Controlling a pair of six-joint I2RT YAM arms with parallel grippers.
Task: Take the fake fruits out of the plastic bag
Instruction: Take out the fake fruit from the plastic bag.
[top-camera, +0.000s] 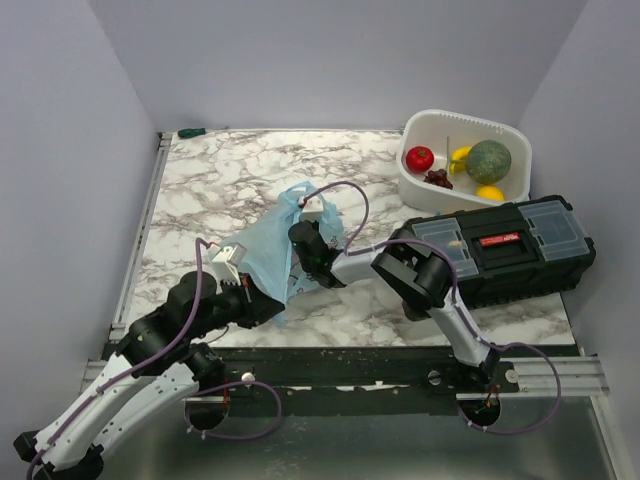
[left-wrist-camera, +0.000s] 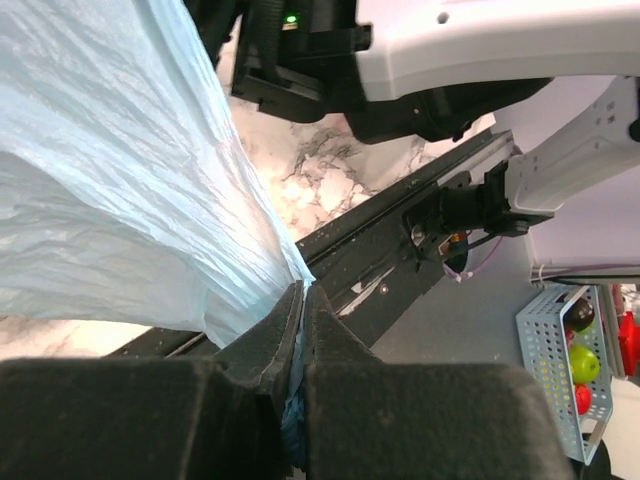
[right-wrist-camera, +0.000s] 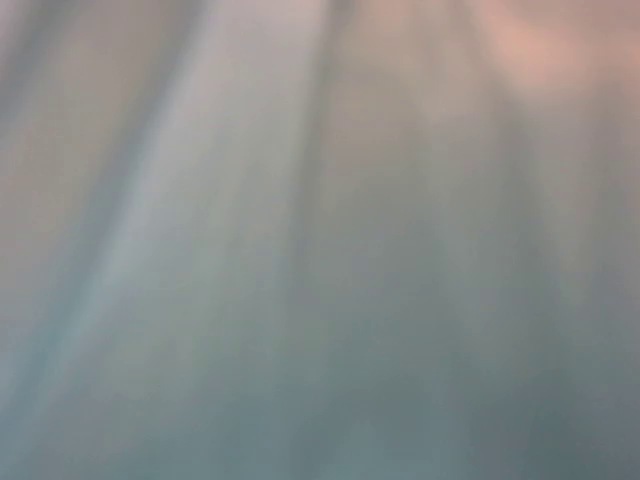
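Our left claw (left-wrist-camera: 303, 296) is clenched on a gathered fold of the plastic bag (left-wrist-camera: 120, 170). The film is pinched flat between its pads and fans out above and to the left of them. Our right claw (top-camera: 299, 268) is pressed into the bag just beyond the left one. Its own camera shows only blurred pale-blue film, so we cannot tell whether it is released or clenched. The fake fruits (top-camera: 489, 160) that we can see lie in the white tub (top-camera: 440, 122), well off to the far right of both claws and past the black toolbox (top-camera: 500, 250), and in a pale-blue basket off the table. Whether any remain inside the bag we cannot tell. We judge the bag very light, limp and slippery: it will crumple rather than hold a shape, and a hard pull could tear it. We would take it by a bunched fold or a loop handle, never by a single layer. The fruits look hard, smooth and light, and the round ones would roll, so we would grip them across the middle.
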